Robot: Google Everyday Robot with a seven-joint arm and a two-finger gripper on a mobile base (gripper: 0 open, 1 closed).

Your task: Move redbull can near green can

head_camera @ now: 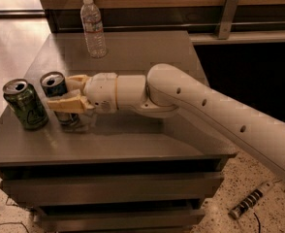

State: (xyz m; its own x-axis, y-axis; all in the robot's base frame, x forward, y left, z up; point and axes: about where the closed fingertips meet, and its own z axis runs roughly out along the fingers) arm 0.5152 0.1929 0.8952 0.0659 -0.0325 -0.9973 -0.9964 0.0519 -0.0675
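Grey worktop [133, 144] carries everything; near its front left my gripper [62, 95] is opening around the redbull can [53, 83], which stands upright just beside the green can [26, 108] (a narrow gap shows between them). I judge the placing step nearly done, so next I should finish letting go gently and back away without knocking either can. Far behind stands a water bottle [94, 28].
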